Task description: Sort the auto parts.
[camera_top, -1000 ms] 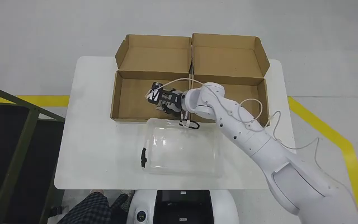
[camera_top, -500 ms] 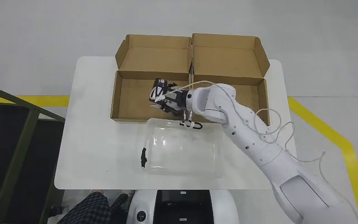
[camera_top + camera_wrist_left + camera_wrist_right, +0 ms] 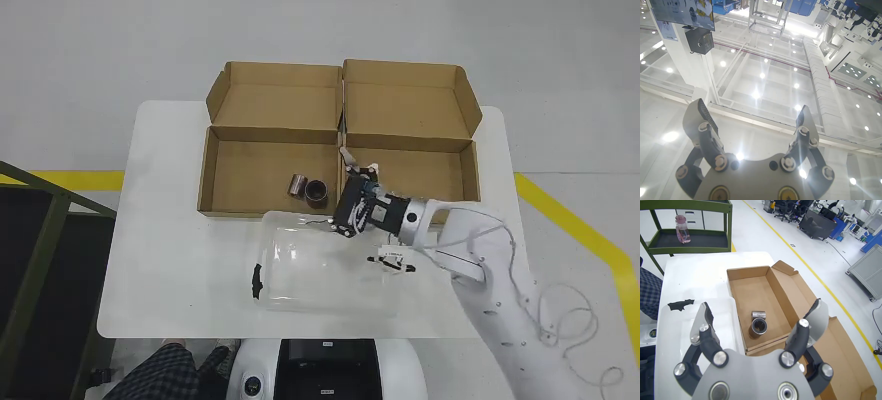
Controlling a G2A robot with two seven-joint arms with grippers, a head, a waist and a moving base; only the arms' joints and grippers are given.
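Two metal sleeves lie in the left cardboard box (image 3: 240, 178): a dark ring-shaped bushing (image 3: 317, 190) (image 3: 757, 328) and a smaller shiny cylinder (image 3: 298, 183) (image 3: 758, 314) touching it. My right gripper (image 3: 347, 192) (image 3: 762, 308) hangs open and empty over the boxes' near edge, just right of the two parts. A black flat part (image 3: 256, 282) (image 3: 680, 305) lies at the left rim of the clear plastic tray (image 3: 320, 290). My left gripper (image 3: 753, 111) is open, empty, pointing up at the ceiling.
The right cardboard box (image 3: 440, 172) stands beside the left one, both with lids folded back. The tray sits in front of them on the white table (image 3: 160, 250). A green shelf cart (image 3: 687, 228) stands off the table's left side.
My right gripper let go of the dark bushing in the left box and drew back to the right, toward the near edge of the boxes. It now stands open and empty.
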